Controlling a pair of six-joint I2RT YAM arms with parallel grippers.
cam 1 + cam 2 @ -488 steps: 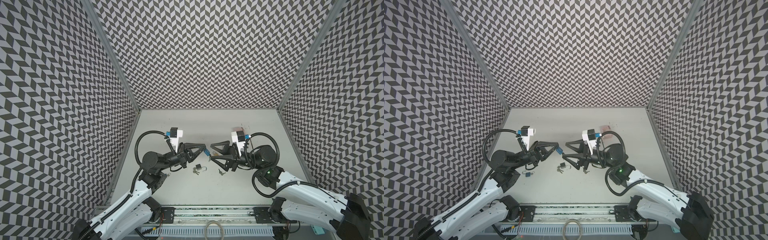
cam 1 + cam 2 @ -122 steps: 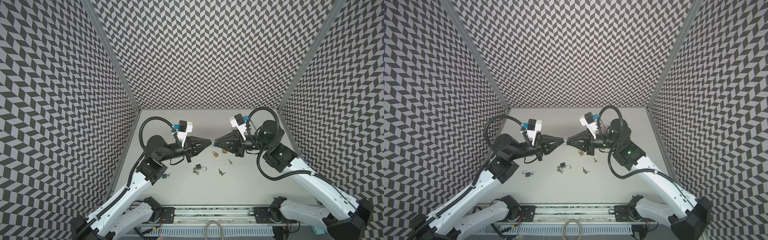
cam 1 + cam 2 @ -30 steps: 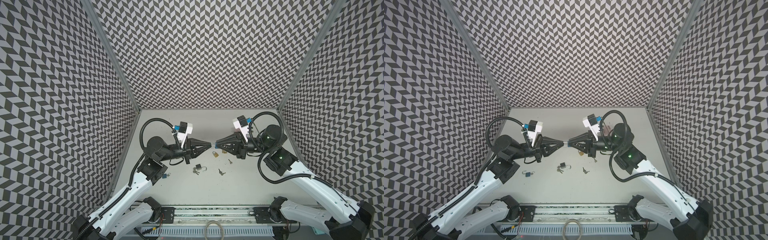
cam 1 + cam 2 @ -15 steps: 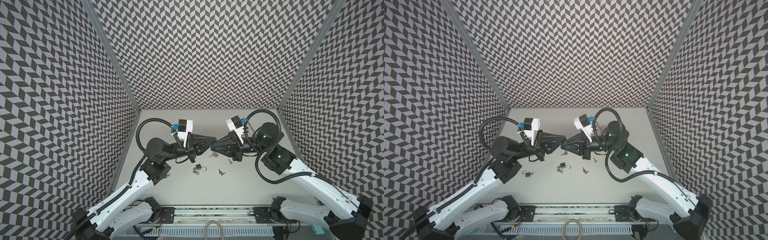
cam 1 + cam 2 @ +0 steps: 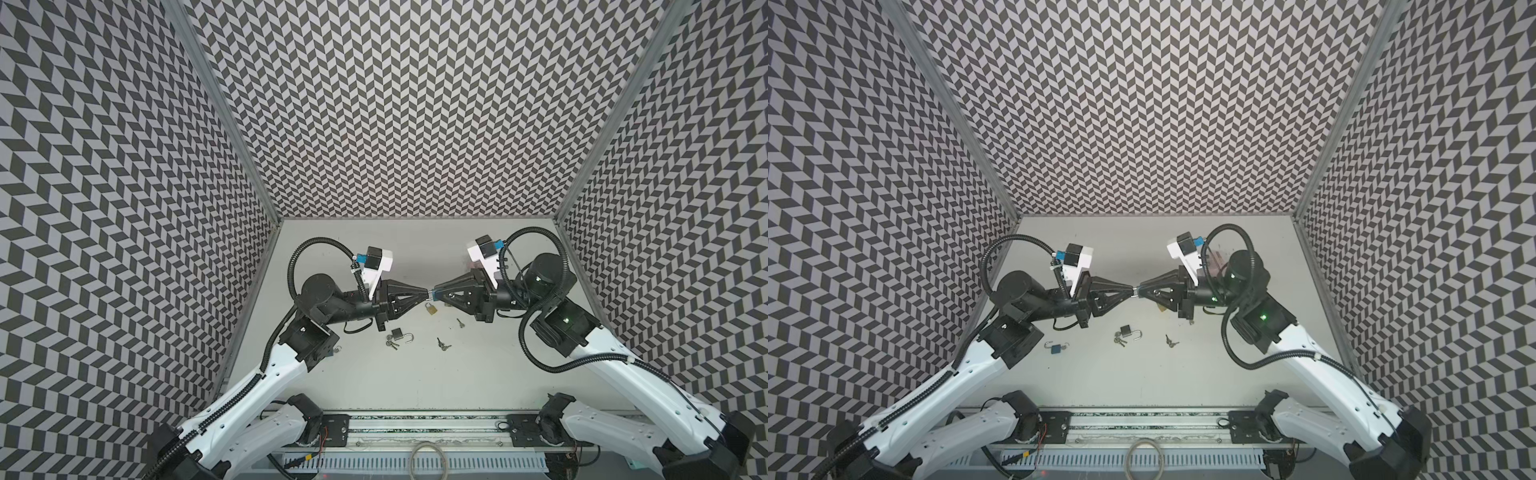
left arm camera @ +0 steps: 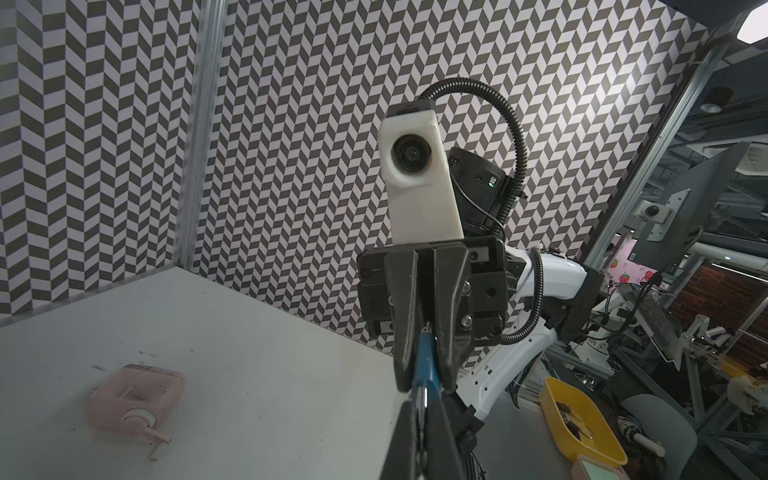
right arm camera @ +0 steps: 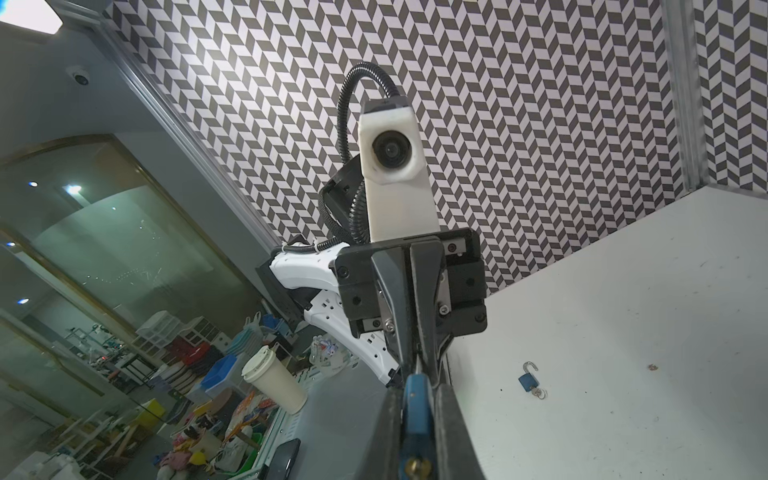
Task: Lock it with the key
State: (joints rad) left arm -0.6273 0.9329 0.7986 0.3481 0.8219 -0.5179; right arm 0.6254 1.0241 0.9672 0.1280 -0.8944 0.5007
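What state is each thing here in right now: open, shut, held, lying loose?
left gripper: shut on the held blue padlock's shackle
right gripper: shut on the held blue padlock
keys in view: lying loose on the table; one inserted or not, unclear
grey padlock: on the table, shackle open
loose blue padlock: on the table, shackle open
brass padlock: lying on the table

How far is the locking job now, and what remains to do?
Done: a blue padlock is up off the table. In hand: the right jaws are shut on the padlock, the left jaws on its shackle, tip to tip. Left: if the key is inside cannot be seen; the turn seems to remain.
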